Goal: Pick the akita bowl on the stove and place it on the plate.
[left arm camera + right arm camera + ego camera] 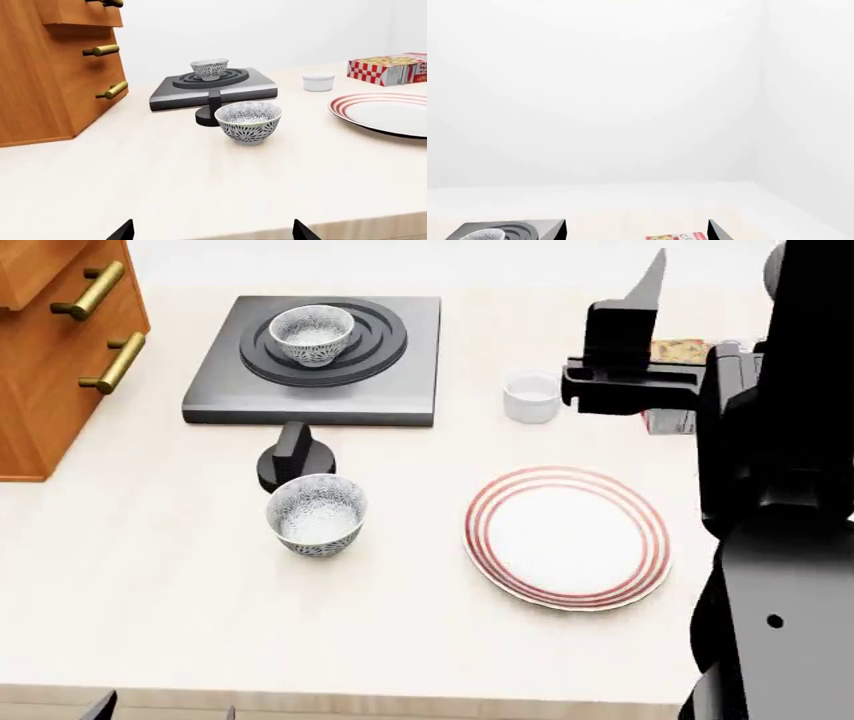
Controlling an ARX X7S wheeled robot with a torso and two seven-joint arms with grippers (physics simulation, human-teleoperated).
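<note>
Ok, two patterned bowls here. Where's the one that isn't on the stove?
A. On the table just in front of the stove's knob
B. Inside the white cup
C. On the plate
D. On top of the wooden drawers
A: the second bowl stands on the table just in front of the knob, while the plate lies bare.

The speckled akita bowl (312, 335) sits upright on the stove's (214, 390) rings, the red-rimmed plate (567, 537) well apart.
</note>
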